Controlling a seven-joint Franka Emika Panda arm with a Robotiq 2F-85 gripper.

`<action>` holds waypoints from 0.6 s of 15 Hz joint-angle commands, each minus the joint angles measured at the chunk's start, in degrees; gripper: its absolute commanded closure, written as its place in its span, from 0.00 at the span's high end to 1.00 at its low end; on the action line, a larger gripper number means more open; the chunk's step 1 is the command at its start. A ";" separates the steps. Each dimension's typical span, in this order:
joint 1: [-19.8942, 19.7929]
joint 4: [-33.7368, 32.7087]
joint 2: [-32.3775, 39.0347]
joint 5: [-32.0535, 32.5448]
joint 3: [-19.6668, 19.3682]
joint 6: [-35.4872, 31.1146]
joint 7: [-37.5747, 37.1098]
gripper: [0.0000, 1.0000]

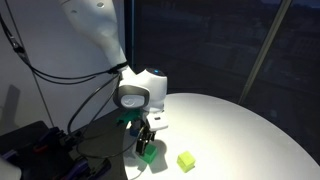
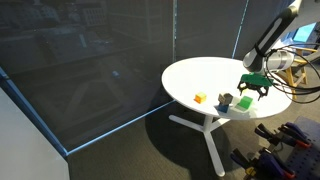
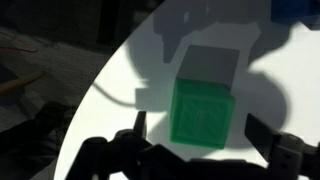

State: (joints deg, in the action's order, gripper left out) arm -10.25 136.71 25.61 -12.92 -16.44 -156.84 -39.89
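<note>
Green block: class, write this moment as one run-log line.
end effector: open | position: over green block, jaws either side | nearby: yellow block | surface: white round table

In an exterior view the camera sits close beside the arm (image 1: 95, 35), higher than its wrist. It looks across the white table (image 1: 240, 125), and the green block (image 1: 148, 153) lies at 6 o'clock in the frame. In an exterior view taken from far across the room, the camera stands high and looks down, with the table (image 2: 200, 72) at 3 o'clock. The wrist view looks steeply down from very near, the green block (image 3: 205, 112) filling its centre. Both exterior views share arm and tabletop.
</note>
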 commanded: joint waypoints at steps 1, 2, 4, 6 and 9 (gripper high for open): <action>-1.06 -0.64 0.45 -2.52 0.80 -0.61 2.19 1.00; -1.11 -0.90 0.63 -2.73 0.80 -0.49 2.13 1.00; -1.17 -1.31 0.97 -3.09 0.83 -0.31 2.02 1.00; -1.21 -1.56 1.33 -3.28 0.85 -0.29 2.01 1.00; -1.22 -2.07 2.21 -3.31 0.81 -0.31 1.95 1.00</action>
State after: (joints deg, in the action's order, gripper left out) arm -10.52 135.95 26.66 -14.33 -16.36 -156.84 -39.86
